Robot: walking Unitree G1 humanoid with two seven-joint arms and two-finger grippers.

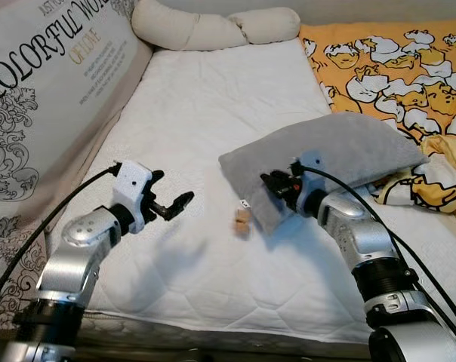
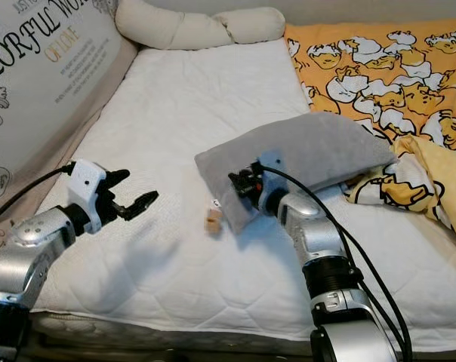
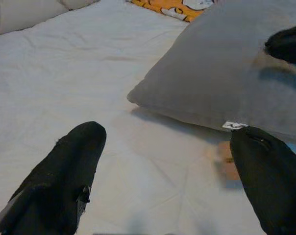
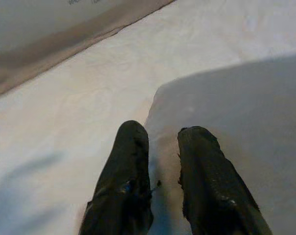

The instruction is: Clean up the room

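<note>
A bed with a white mattress [image 1: 213, 113] spans the frame. The step in hand looks like lifting the grey pillow [image 1: 326, 158] at centre right. To do it well, pinch deep into the corner fabric, lift slowly, and mind the small tan object [image 1: 242, 220] lying just beside that corner.

At lower left, the left gripper [image 1: 170, 205] hovers over bare mattress, fingers spread wide apart, holding nothing and touching nothing. Right of centre, the right gripper [image 1: 272, 182] sits at the pillow's near corner, fingers nearly together but with nothing between them.
</note>
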